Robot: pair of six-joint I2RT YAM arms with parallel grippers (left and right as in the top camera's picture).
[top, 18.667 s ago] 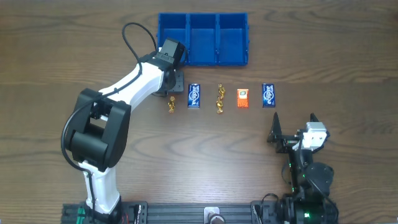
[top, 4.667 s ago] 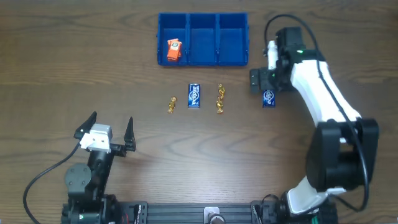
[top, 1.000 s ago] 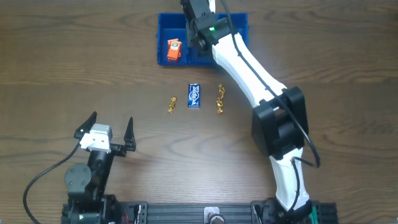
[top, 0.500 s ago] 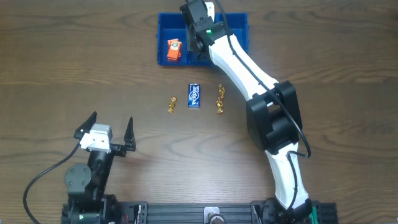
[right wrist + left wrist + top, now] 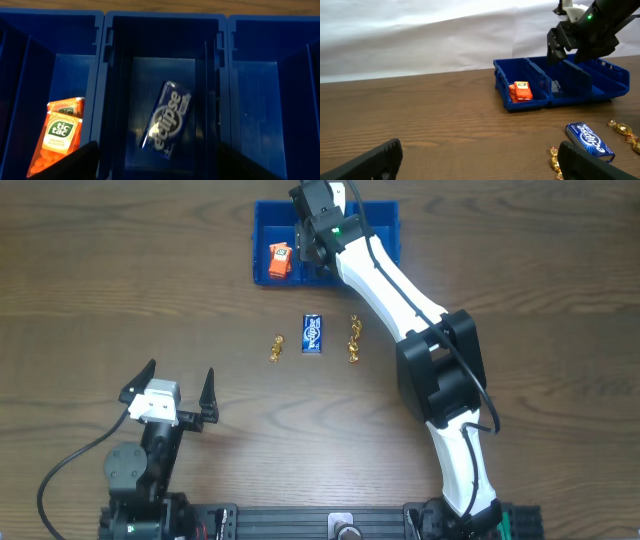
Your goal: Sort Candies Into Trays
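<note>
Got the right gripper (image 5: pixel 157 167) hanging over the middle compartment of the blue tray (image 5: pixel 162 17), fingers spread wide, nothing pinched between them. Straight below, flat on that compartment's floor: a dark blue candy pack (image 5: pixel 167 120). Slim, rectangular, rounded corners, glossy wrap, lying at a slant to the compartment walls. White lettering along its length, big and easy to make out.

One compartment over, at the tray's left end seen from above: two orange mint boxes (image 5: pixel 57 135). See-through orange plastic, small orange pellets visible inside, a white oval patch with dark print on the front and a bit of small print under it. Sitting toward the side of the compartment nearer the arms. Can't tell whether flat or leaning on the wall.

Out on the wooden table (image 5: pixel 550 300), a short row just below the tray in the top view:
- small gold-wrapped candy (image 5: pixel 277 348) on the left, shiny crinkled foil
- second blue pack (image 5: pixel 313 333) in the middle, same blue wrap with pale lettering, too small from above to make out
- two gold-wrapped candies end to end on the right, same shiny foil

All four near one another but apart, except the pair on the right.

Way down by the left arm's base, well apart from the candies: left gripper (image 5: pixel 180 375), fingers splayed open, holding nothing.
</note>
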